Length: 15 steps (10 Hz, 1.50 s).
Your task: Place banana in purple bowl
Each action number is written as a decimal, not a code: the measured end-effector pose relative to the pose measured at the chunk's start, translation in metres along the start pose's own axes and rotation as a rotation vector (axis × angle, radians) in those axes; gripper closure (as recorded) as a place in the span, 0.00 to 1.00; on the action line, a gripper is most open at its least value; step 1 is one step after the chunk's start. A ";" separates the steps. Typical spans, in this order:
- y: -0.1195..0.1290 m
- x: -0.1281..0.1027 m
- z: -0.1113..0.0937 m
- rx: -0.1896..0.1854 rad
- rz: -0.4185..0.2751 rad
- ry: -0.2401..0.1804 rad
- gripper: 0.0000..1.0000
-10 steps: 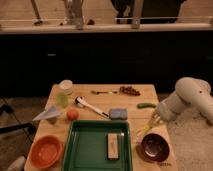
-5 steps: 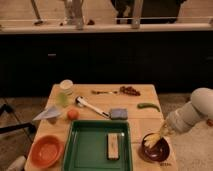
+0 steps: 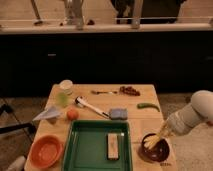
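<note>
The purple bowl [image 3: 167, 153] sits at the table's front right corner. My gripper [image 3: 156, 139] reaches down from the right on a white arm and hangs just over the bowl's inside. Its fingers are shut on the banana [image 3: 151, 143], a small yellow piece that dips into the bowl. Whether the banana touches the bowl's bottom I cannot tell.
A green tray [image 3: 71, 146] with a pale bar [image 3: 114, 146] fills the front middle, and an orange bowl [image 3: 45, 150] stands at the front left. Behind lie a green pepper [image 3: 148, 106], a blue sponge [image 3: 118, 113], an orange fruit [image 3: 73, 114], a white-handled utensil [image 3: 90, 106] and a cup [image 3: 65, 86].
The arm has moved toward the camera and a little to the right, bringing the gripper and the banana from above the bowl's back rim to over the bowl's inside.
</note>
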 end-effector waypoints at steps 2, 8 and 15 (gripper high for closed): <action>0.002 0.002 0.002 -0.002 0.006 -0.007 0.99; 0.002 0.003 0.002 0.003 0.013 -0.011 0.96; 0.003 0.003 0.002 0.004 0.014 -0.012 0.86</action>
